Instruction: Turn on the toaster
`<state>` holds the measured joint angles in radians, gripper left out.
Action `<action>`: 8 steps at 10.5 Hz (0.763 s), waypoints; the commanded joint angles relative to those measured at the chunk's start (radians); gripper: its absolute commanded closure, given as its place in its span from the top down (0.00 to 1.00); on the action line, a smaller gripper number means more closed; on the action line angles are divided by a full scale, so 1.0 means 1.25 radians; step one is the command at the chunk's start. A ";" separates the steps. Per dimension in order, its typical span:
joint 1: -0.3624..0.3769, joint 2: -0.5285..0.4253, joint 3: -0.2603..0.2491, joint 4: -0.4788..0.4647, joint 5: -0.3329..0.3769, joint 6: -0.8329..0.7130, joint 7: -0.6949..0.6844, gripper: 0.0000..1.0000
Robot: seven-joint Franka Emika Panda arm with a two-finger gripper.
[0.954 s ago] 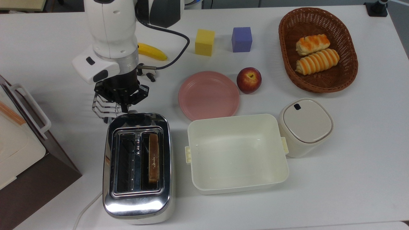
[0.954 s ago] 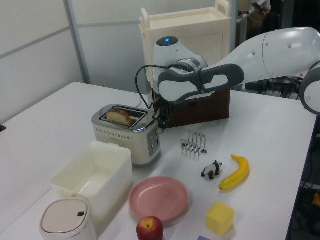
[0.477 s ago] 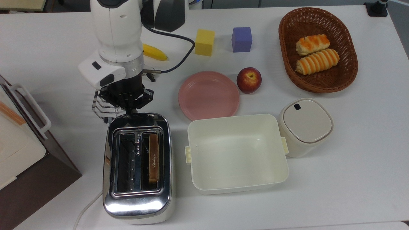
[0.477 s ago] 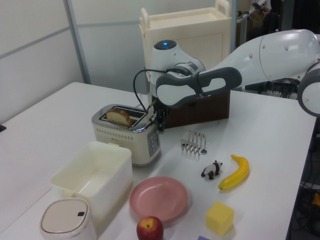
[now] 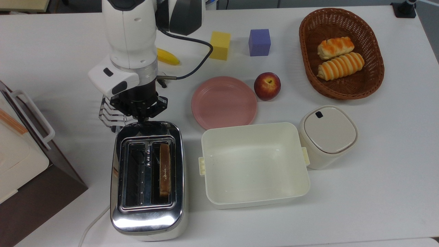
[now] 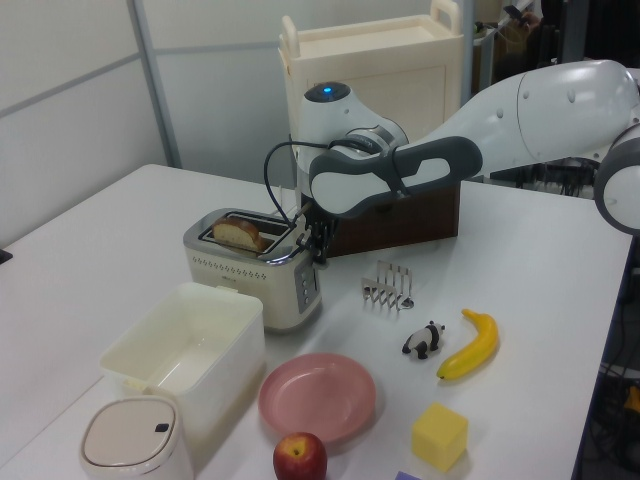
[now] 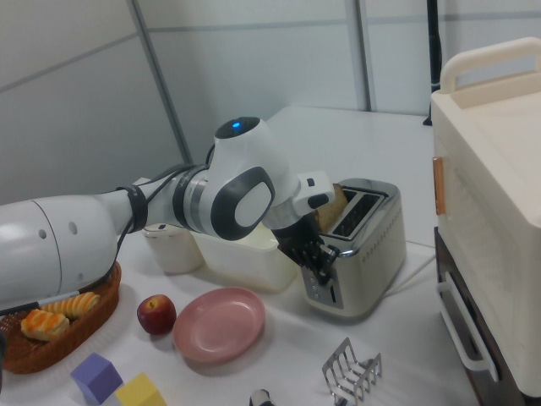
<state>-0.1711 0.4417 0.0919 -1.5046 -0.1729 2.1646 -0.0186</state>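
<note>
— Where's the toaster (image 5: 147, 178)?
— Lower left of the top view, standing on the white desk (image 5: 377, 192), chrome top up, with one slice of toast (image 5: 165, 169) upright in the slot nearer the top view's right. In the left view it sits left of centre, its control end facing the wire toast rack.

— And the arm?
— It comes in from the top edge of the top view, wrist pointing straight down, the gripper (image 5: 140, 118) right at the toaster's upper end. In the right view the gripper (image 7: 319, 269) hangs against the control face, beside the lever slot.

— The fingers?
— They look drawn close together, though I cannot tell whether they touch the lever.

— What's around it?
— A wire toast rack (image 5: 110, 115) just left of the gripper in the top view, a cream tub (image 5: 253, 164) right of the toaster, a lidded white container (image 5: 327, 135) beyond that. A red apple (image 5: 267, 85) touches the plate's edge. Upper right, a wicker basket (image 5: 375, 75) holds two bread rolls (image 5: 339, 56).
</note>
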 commanded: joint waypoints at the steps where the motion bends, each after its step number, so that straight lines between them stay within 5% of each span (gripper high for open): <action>1: 0.004 0.017 -0.004 -0.010 -0.020 0.022 -0.012 0.00; 8: 0.002 0.070 -0.006 -0.036 -0.037 0.061 -0.007 0.00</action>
<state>-0.1709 0.5168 0.0919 -1.5093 -0.1978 2.1974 -0.0187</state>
